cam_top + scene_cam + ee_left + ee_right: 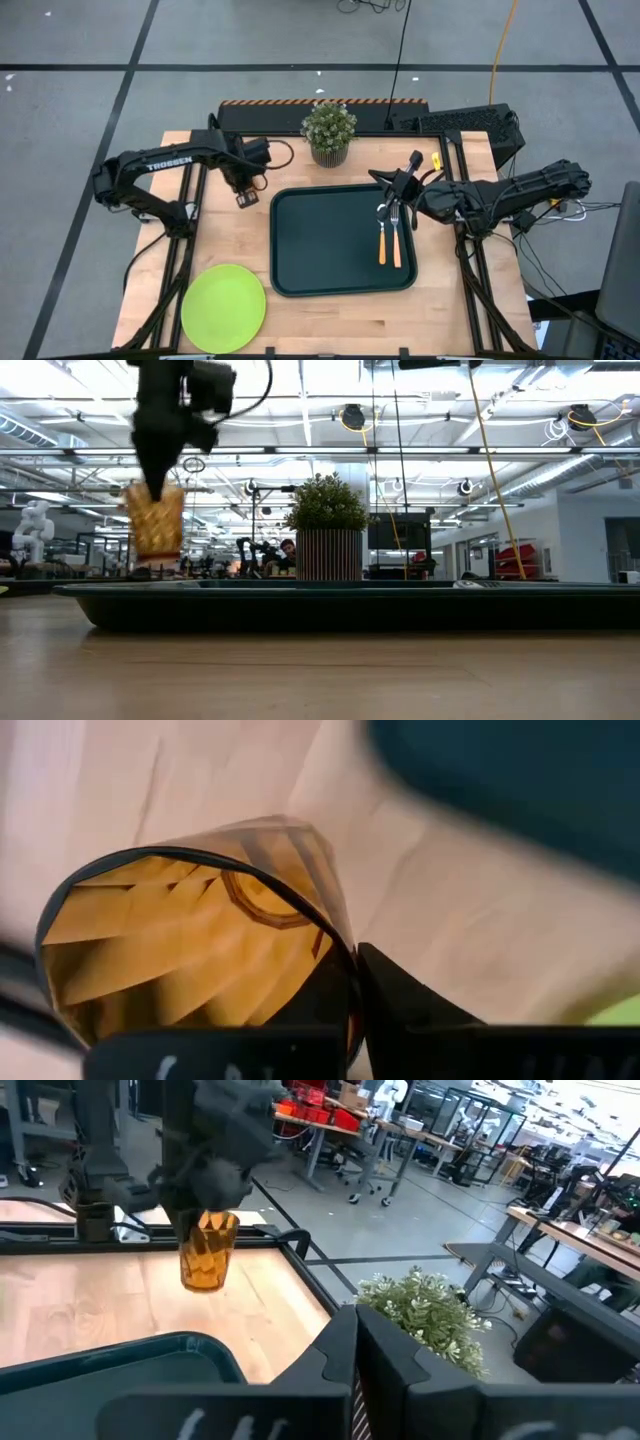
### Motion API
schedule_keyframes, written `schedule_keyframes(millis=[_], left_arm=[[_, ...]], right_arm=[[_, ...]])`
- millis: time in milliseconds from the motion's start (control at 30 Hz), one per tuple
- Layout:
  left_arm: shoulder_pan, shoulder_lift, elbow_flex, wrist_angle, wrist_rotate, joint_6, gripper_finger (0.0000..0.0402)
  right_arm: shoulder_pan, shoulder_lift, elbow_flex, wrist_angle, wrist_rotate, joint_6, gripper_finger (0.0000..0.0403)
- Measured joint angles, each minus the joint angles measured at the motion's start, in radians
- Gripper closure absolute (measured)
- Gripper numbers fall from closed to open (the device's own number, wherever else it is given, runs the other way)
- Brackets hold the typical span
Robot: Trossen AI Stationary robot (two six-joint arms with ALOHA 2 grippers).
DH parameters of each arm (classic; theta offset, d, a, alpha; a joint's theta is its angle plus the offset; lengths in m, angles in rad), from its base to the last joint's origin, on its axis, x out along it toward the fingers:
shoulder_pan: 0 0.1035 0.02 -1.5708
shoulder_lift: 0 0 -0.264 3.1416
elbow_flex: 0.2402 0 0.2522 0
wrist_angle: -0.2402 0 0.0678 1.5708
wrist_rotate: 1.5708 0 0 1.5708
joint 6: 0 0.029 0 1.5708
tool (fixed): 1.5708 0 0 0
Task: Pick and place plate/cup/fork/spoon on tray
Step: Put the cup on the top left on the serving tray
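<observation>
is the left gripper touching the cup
Touching. In the left wrist view the left gripper has its fingers clamped on the amber cup rim.

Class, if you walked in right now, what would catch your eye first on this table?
The amber cup pinched by its rim in the left pincer, beside the tray's far left corner. Then the lime-green plate at the table's near left, and the fork and spoon on the tray's right side.

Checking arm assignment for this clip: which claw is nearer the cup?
Left. The left claw is shut on the cup's rim, left of the tray. The right claw hangs shut over the tray's far right part, well away from the cup.
</observation>
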Motion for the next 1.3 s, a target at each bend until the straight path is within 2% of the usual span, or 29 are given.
schedule_keyframes(millis=[133,300,467,600,733,1033,1133,1300], left_arm=[[-0.047,0.001,0.093,0.009,0.049,-0.099,0.0394],[-0.125,0.061,0.169,-0.013,0.058,-0.195,0.0394],[-0.203,0.204,0.259,-0.089,0.074,-0.192,0.0394],[-0.229,0.31,0.362,-0.166,0.04,-0.161,0.0394],[-0.232,0.374,0.436,-0.145,0.031,-0.141,0.0394],[-0.231,0.51,0.473,-0.128,0.025,-0.088,0.0394],[-0.231,0.524,0.474,-0.117,0.024,-0.084,0.0394],[-0.232,0.523,0.474,-0.061,0.05,-0.085,0.0394]], right_arm=[[-0.012,0.0,0.0,0.0,0.0,0.0,0.0403],[-0.03,0.0,0.0,0.0,0.0,0.002,0.0403],[-0.038,0.0,0.0,-0.001,0.0,0.002,0.0403],[-0.038,0.0,0.0,-0.001,0.0,-0.008,0.0403],[-0.038,0.0,0.0,-0.001,0.0,-0.021,0.0403],[-0.039,0.0,0.0,-0.015,0.0,-0.024,0.0403],[-0.039,-0.003,0.0,-0.03,0.002,-0.026,0.0403],[-0.039,-0.013,0.0,-0.054,0.068,-0.022,0.0403]])
